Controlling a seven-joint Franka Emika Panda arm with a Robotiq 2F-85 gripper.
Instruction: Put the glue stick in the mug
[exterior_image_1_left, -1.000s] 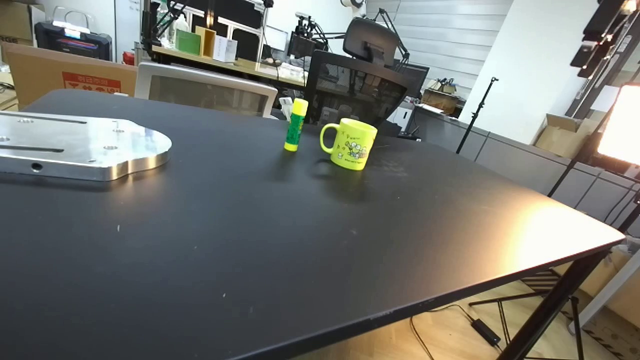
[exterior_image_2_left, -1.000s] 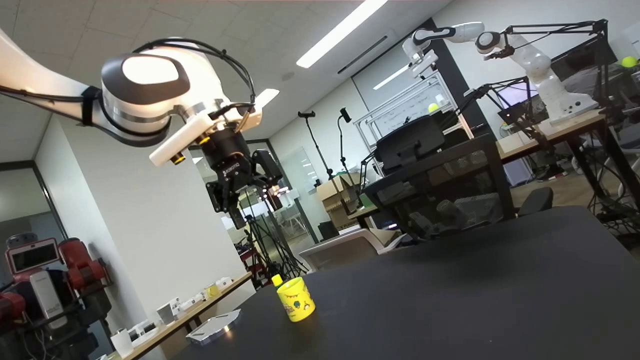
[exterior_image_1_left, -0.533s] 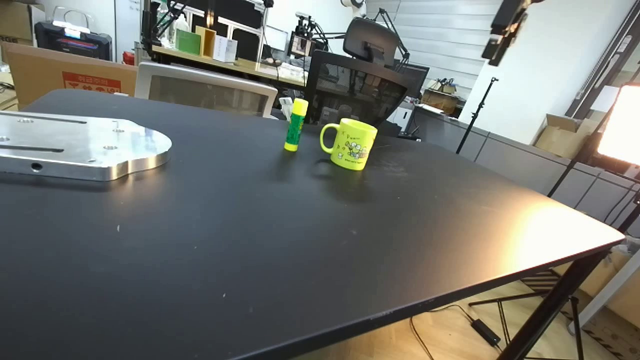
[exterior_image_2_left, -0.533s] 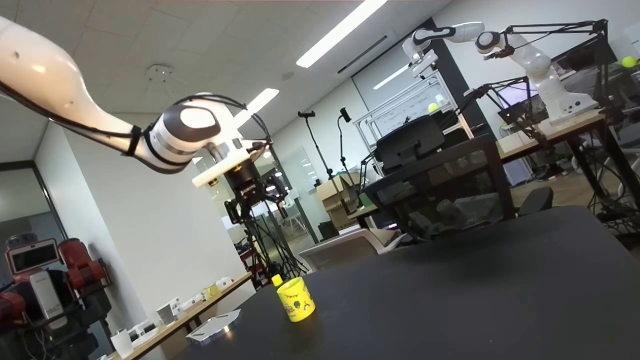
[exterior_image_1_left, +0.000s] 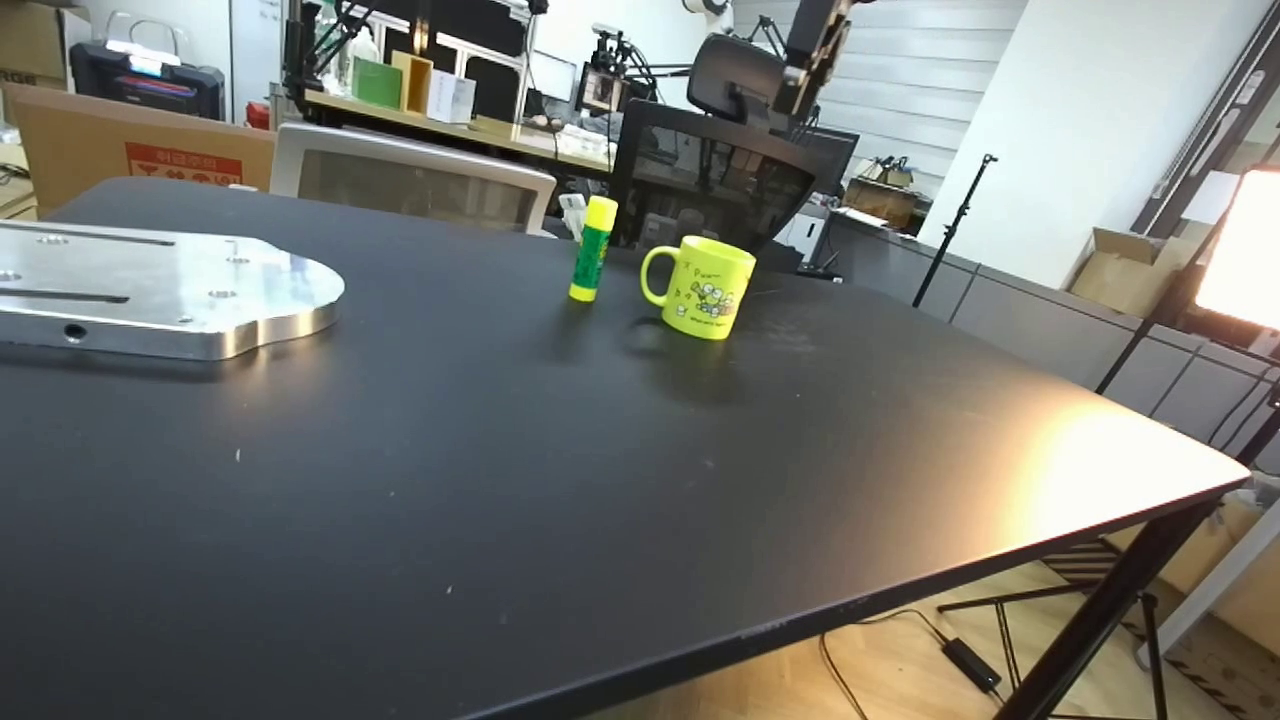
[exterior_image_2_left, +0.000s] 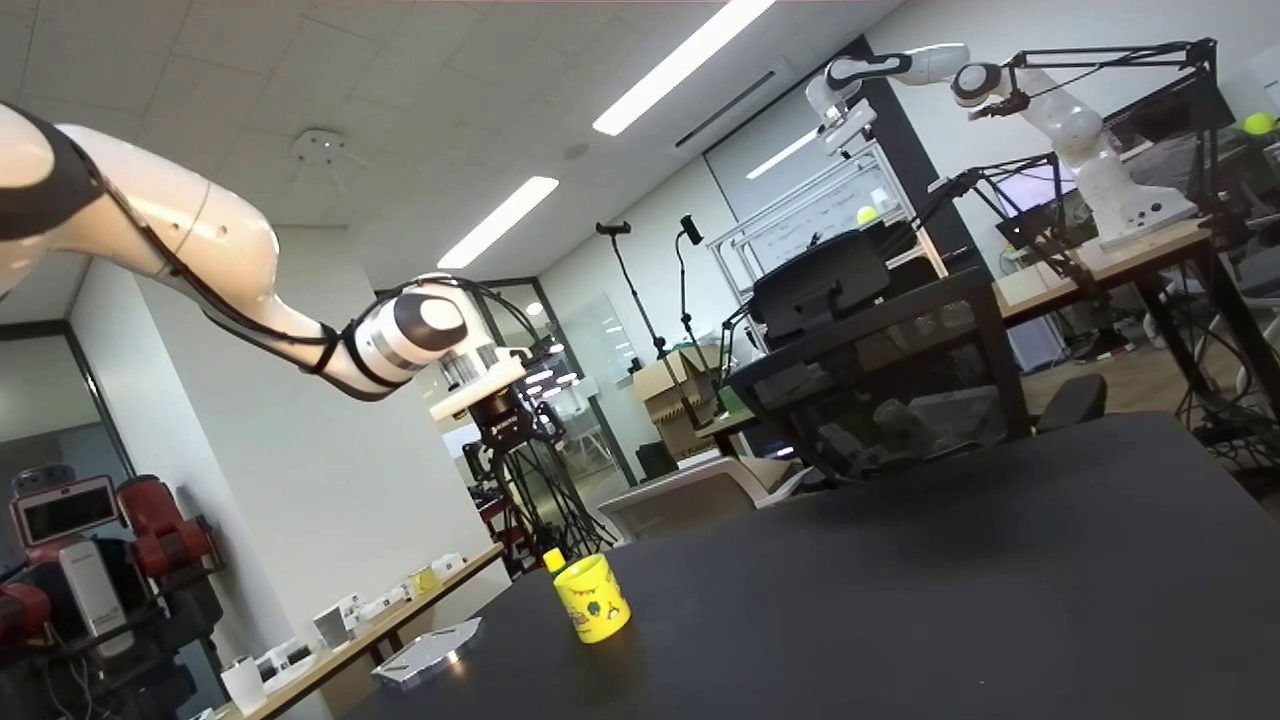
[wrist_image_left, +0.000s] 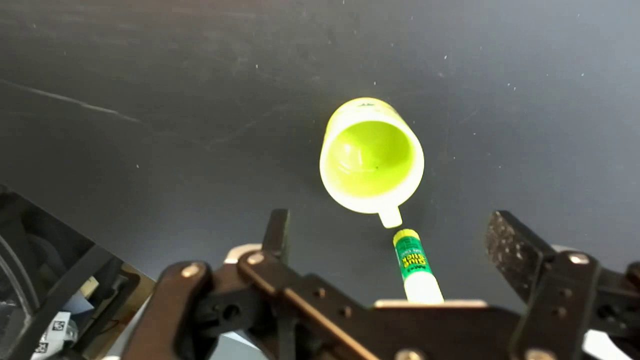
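In the wrist view the two fingers (wrist_image_left: 517, 255) of the Robotiq gripper (wrist_image_left: 390, 222) are spread wide, and nothing is held between them. In both exterior views the gripper is seen well above the tabletop (exterior_image_1_left: 500, 480); the grasp is judged not yet begun.

Between the fingers, a little off their midline, the green-and-yellow glue stick (wrist_image_left: 414, 257) is framed, its cap (wrist_image_left: 424, 290) seen right up against the outline of the palm (wrist_image_left: 440, 325), where its end may be hidden. It is stood upright on the tabletop, outside the yellow-green mug (exterior_image_1_left: 708, 290). If a descent is made without re-centring, the cap could be struck by one finger first and the stick toppled, its base being slim for its height; once on its side, it could be rolled away toward the tabletop's edge.

Just beside the stick, the mug's loop handle (wrist_image_left: 391, 217) is turned toward it, with no contact seen. Room there is scant: the handle could be caught by a low or askew finger and the mug dragged. Later, the rim (wrist_image_left: 365, 202) could be knocked if the stick, roughly as tall as the mug, is lifted too little.

Well apart from both, a slotted metal plate (exterior_image_1_left: 170, 290) is laid on the tabletop; trouble from it is thought unlikely. Beyond the edge, a mesh-backed chair (exterior_image_1_left: 700, 170) is seen.
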